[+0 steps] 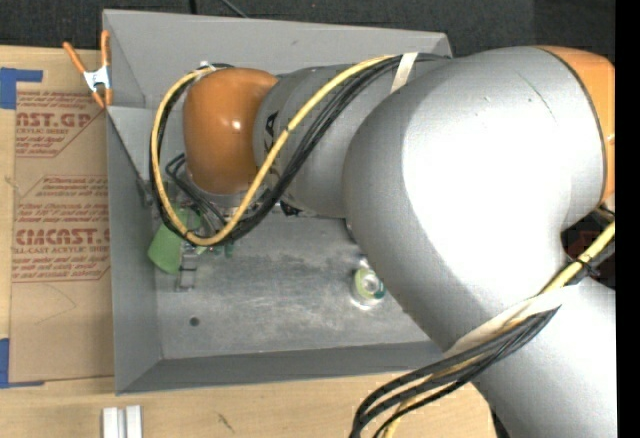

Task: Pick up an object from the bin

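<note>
Green lump [164,250] sits by the left wall of the bin [134,326], and you see the gripper [187,266] just beside it. You cannot tell whether the claw is open or closed. A small clear round piece [367,288] lies well apart, toward the right wall.

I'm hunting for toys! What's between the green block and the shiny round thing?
In the camera view: the gripper beside the green block, then bare bin floor up to the shiny round thing.
</note>
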Controlling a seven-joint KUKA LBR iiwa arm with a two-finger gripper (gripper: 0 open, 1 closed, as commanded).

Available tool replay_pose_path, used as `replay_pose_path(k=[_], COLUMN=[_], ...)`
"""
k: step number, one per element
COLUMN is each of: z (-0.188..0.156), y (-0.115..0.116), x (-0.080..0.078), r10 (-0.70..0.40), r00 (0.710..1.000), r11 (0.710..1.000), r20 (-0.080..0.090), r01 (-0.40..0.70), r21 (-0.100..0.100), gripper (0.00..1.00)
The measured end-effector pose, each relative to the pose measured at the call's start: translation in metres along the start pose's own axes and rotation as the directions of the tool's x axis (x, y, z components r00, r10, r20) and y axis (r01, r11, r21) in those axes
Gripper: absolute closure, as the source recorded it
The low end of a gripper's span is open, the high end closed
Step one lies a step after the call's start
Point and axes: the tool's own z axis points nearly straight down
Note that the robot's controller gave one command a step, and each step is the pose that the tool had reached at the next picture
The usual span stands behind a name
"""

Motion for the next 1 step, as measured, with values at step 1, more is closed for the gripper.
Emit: replay_pose_path(k=[1], z=[0.0001], y=[0.0011], x=[0.0001], r10=[-0.001], r00=[1.000], r11=[1.000], r20=[0.001], r01=[0.001], r21=[-0.001], gripper=[0.00])
